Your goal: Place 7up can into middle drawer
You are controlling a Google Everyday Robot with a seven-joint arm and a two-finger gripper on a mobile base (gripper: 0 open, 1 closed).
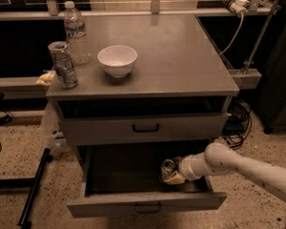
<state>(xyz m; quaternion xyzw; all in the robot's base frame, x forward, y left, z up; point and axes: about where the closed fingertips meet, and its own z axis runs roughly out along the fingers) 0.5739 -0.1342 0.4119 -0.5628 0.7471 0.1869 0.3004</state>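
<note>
A robot arm reaches from the right into the open middle drawer (133, 205) of a grey metal cabinet. Its tool (174, 175) sits at the drawer's right side, hard against the drink can (168, 166). The can is inside the drawer, near the front right corner, with its silver top facing up and toward the camera. Whether the tool is clamped on the can or has let it go cannot be told from here.

The can is probably light, thin-walled and smooth, so it would dent under a hard squeeze and slip from a loose one. The safest hold looks to be across the middle of its round body, clear of the rim. If it is left leaning, it could roll across the drawer floor.

On the worktop (181, 56) stand a water bottle (76, 32), a darker patterned can (63, 65) and a white bowl (117, 60), all well clear of the arm. The upper drawer (143, 128) is closed. No brand name or other writing can be read on the can in the drawer, and the bottle's label shows only as a pale band.
</note>
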